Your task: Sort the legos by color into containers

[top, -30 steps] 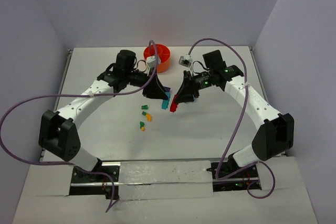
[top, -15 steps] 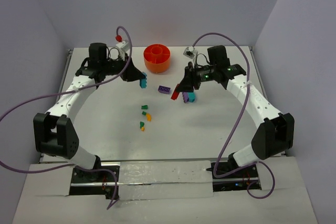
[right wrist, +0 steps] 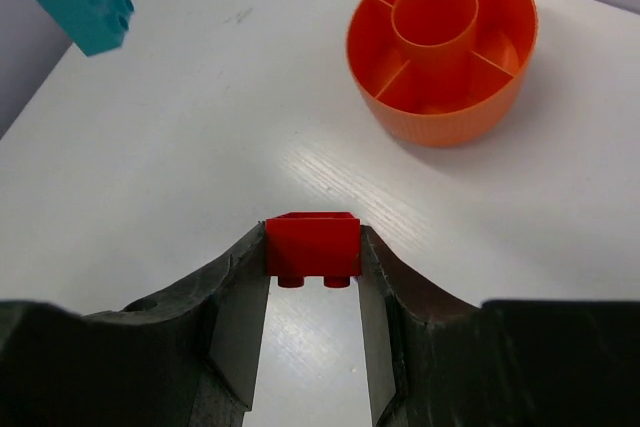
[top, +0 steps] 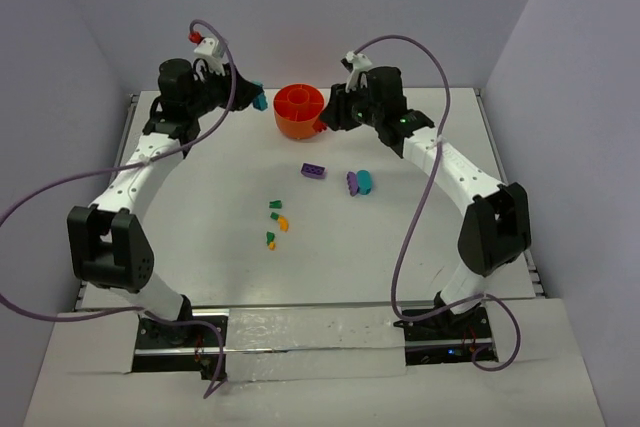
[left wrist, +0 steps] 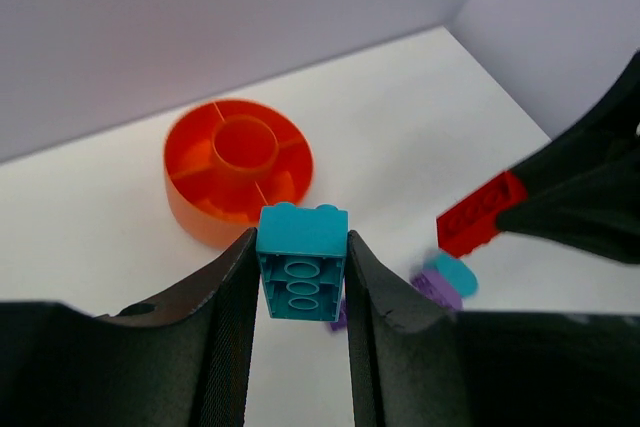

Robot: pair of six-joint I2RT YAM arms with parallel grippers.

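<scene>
— Left claw point(left wrist: 300, 282)?
— Part closed, clamped on teal brick point(left wrist: 301, 252), held up left of orange tub point(top: 298, 128).
— Right claw point(right wrist: 312, 259)?
— Part closed too, pinching red brick point(right wrist: 311, 237), up beside tub's right.
— Tub?
— Middle of desk's point(top: 200, 237) far edge.
— Loose legos?
— Purple brick point(top: 314, 170), purple-teal pair point(top: 359, 182), green-orange bits point(top: 275, 225), mid-desk, well apart from tub.

No writing, label, brand, number or sign can be read anywhere in these views.
</scene>
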